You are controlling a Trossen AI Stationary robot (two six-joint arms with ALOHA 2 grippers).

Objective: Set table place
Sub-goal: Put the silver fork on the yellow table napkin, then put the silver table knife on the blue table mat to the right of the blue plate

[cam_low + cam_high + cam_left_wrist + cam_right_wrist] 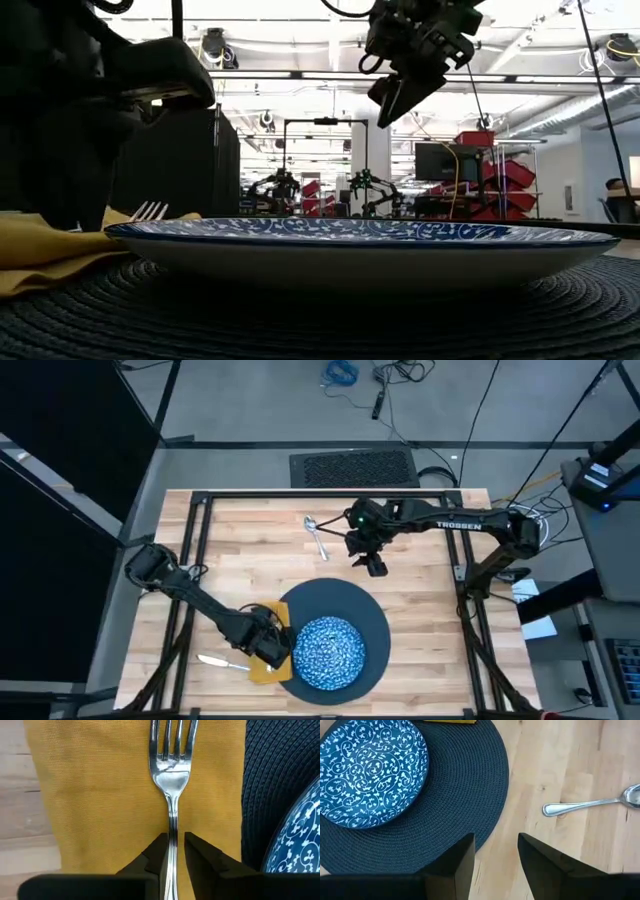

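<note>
Mustard-yellow cloth napkin lies just beside the dark woven round mat holding the blue-and-white patterned plate. The left gripper, stretched low, seems clamped on the silver fork handle. The right gripper hovers parted near 1 silver spoon.

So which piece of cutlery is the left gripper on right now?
The fork, lying on the yellow napkin: the left gripper's fingers straddle its handle. The spoon lies loose on bare wood farther back.
</note>
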